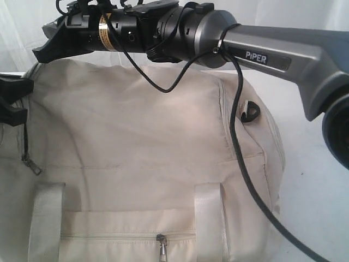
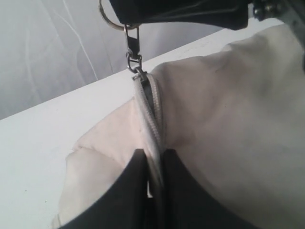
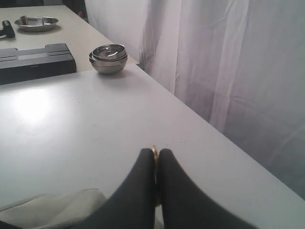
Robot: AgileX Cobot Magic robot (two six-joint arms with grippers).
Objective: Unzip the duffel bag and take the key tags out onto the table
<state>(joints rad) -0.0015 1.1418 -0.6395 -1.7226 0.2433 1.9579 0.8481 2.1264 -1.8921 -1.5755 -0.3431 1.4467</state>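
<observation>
As the left tool (image 2: 153,151) pinches the duffel bag (image 2: 228,124), zipper (image 2: 151,119) lies between.

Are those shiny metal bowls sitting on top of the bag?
No, the metal bowls sit stacked on a far tabletop, well apart from the duffel bag.

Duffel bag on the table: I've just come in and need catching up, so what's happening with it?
Two robot arms are set to unzip the duffel bag. The left fingers pinch the fabric along the zipper, and the right fingers are shut on the zipper pull's ring. The zipper looks closed; no key tags in sight.
</observation>
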